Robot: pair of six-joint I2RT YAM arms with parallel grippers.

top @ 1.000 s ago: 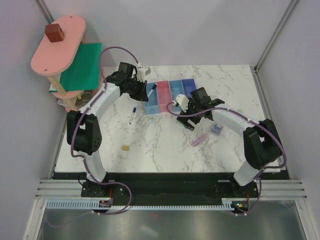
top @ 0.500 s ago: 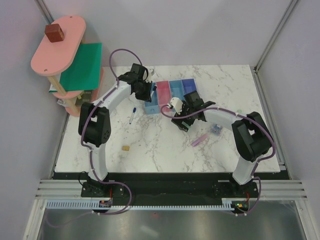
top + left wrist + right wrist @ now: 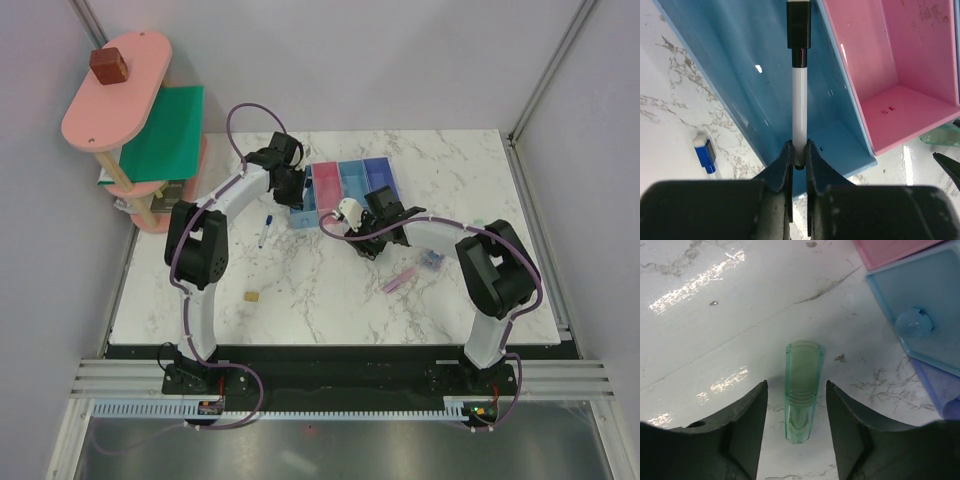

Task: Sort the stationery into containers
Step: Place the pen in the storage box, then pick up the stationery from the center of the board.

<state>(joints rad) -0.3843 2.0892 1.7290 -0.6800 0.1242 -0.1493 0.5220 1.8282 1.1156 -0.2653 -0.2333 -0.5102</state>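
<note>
My left gripper [image 3: 799,147] is shut on the tail of a white marker [image 3: 800,100] with a black cap, held lengthwise over the blue bin [image 3: 740,65]; from above it sits at the row's left end [image 3: 291,192]. The pink bin [image 3: 905,60] is beside it. My right gripper [image 3: 796,387] is open and low over the table, one finger on each side of a mint-green piece [image 3: 803,385] with a gap on both sides. A second marker [image 3: 265,230], a tan block [image 3: 251,296], a pink-lilac bar [image 3: 401,279] and a purple-blue bundle [image 3: 433,259] lie loose.
A pink-and-green tiered shelf [image 3: 150,140] stands at the back left with a brown cube [image 3: 108,65] on top. The light blue bin [image 3: 935,285] and purple-blue bin [image 3: 940,390] lie just behind the mint piece. Grey walls close in the table.
The left arm carried the marker further over the blue bin. The right gripper shifted left onto the mint-green piece and its jaws narrowed around it.
</note>
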